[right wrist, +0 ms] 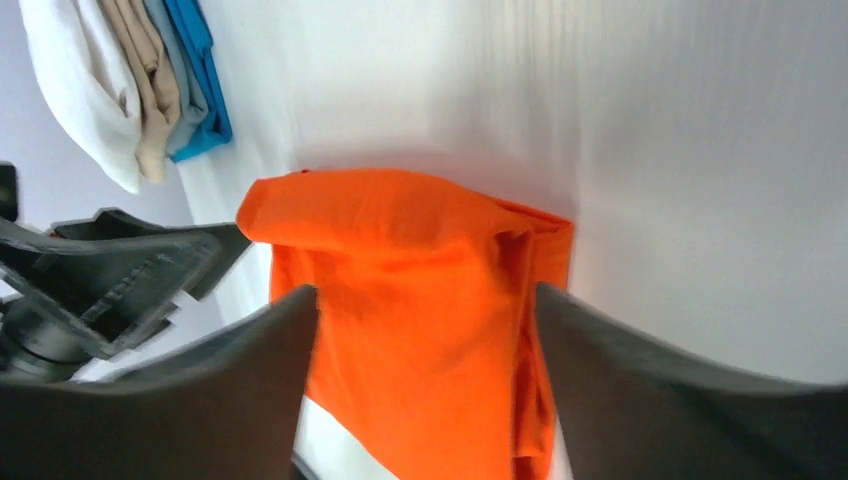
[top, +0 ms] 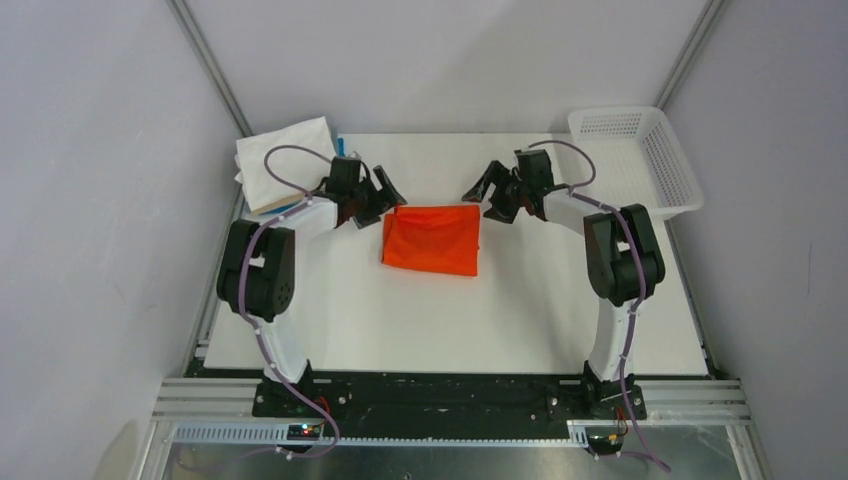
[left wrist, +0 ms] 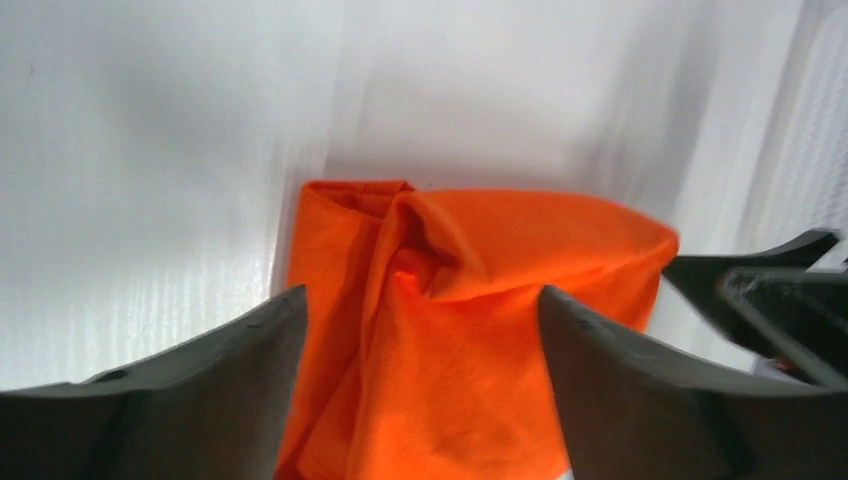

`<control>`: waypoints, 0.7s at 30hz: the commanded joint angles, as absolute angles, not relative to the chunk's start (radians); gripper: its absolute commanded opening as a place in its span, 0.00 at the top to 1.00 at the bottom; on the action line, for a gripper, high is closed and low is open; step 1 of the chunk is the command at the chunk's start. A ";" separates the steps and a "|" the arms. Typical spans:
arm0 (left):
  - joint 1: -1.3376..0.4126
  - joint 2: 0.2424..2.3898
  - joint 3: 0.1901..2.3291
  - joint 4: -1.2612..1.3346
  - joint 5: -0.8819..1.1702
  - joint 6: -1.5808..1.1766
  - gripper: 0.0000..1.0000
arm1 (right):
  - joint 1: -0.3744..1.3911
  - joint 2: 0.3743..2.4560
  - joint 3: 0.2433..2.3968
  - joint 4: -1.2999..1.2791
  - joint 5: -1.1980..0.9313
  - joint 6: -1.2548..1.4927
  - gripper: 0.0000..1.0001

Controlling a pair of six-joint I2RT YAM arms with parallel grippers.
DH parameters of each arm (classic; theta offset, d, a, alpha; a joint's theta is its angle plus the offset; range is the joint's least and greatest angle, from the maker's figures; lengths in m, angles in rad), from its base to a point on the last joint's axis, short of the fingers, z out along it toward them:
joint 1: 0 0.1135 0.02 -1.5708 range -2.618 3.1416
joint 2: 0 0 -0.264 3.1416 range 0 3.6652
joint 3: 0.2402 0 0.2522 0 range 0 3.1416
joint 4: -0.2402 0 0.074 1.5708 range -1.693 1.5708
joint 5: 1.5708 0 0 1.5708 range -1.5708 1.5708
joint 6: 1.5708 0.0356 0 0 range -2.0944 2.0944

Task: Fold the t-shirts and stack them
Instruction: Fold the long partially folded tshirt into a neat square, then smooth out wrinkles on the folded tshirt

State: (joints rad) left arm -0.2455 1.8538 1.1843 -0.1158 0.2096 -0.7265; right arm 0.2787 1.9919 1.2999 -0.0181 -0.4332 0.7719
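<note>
Left claw [top: 384,198] and right claw [top: 487,200], both open, flank the orange t-shirt [top: 432,240], its long axis left-to-right.

I'm checking all three views and I can't read any writing, label, brand mark or number anywhere; the orange t-shirt [top: 432,240] shows plain cloth, and the folded pile [right wrist: 130,80] shows no print either.

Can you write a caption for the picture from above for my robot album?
Left gripper and right gripper, both open, flank the folded orange t-shirt near the shirt pile.
</note>
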 commanded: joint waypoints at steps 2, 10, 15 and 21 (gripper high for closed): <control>-0.238 1.713 1.243 -0.100 0.198 -0.680 0.01 | 0.284 1.893 1.381 -0.089 -0.397 0.712 0.02; -0.318 1.652 1.181 -0.088 0.363 -0.654 0.00 | 0.375 1.733 1.247 -0.085 -0.393 0.714 0.01; -0.359 1.716 1.162 -0.086 0.413 -0.676 0.00 | 0.399 1.788 1.239 0.003 -0.445 0.782 0.00; -0.360 1.791 1.187 -0.085 0.368 -0.675 0.00 | 0.375 1.861 1.249 0.116 -0.434 0.845 0.01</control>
State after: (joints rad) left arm -0.3672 1.7466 1.1564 -0.0994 0.3740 -0.6811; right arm 0.3962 1.8137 1.2404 -0.0040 -0.4316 0.7910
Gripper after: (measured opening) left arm 0.995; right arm 0.993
